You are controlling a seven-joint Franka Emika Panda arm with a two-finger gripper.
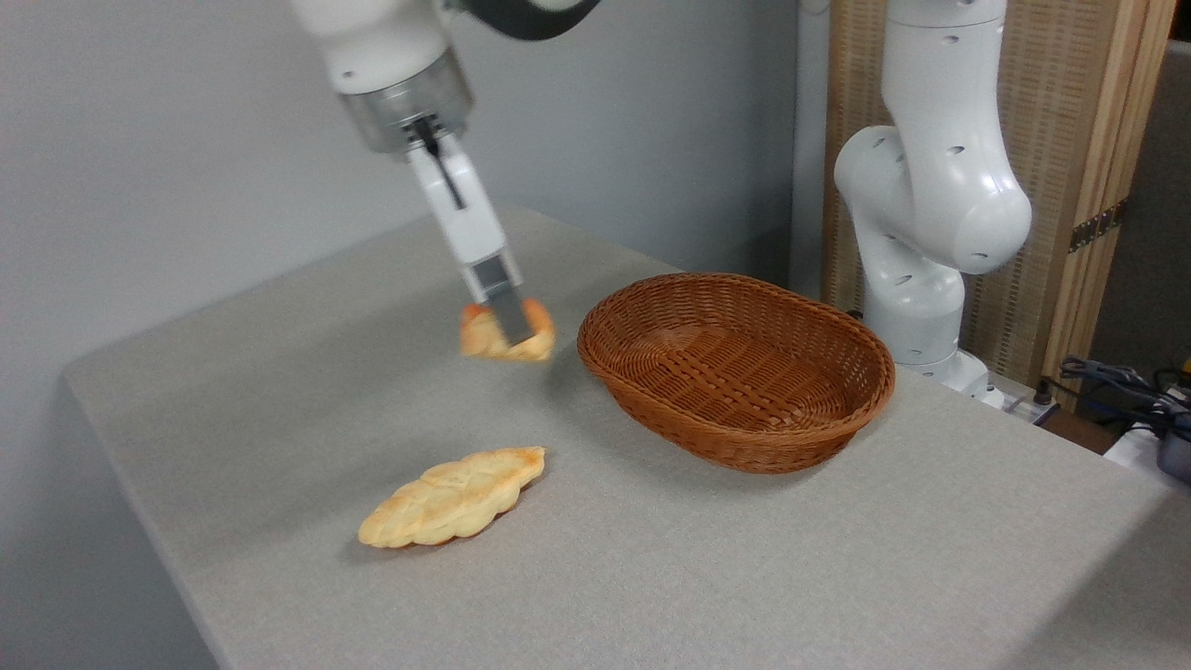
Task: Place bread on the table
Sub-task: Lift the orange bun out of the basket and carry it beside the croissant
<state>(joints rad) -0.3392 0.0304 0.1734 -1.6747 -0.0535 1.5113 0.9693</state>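
1. the pincer hangs tilted from the upper left, its fingers closed on the bread, a small round orange-brown bun.
2. one grey finger lies across the front of the bun; the other finger is hidden behind it.
3. the bread looks slightly blurred, so its knotted surface is hard to read. it hangs well above the worktop with a faint shadow beneath, and it does not touch the fabric.
4. just to the right of the bun stands a brown oval wicker basket, apart from it, with nothing showing inside.
5. nearer the camera, a longer, flatter pale-yellow braided loaf lies flat on the grey cloth, well apart from the bun and the basket.
6. the arm's white base rises behind the basket at the right.
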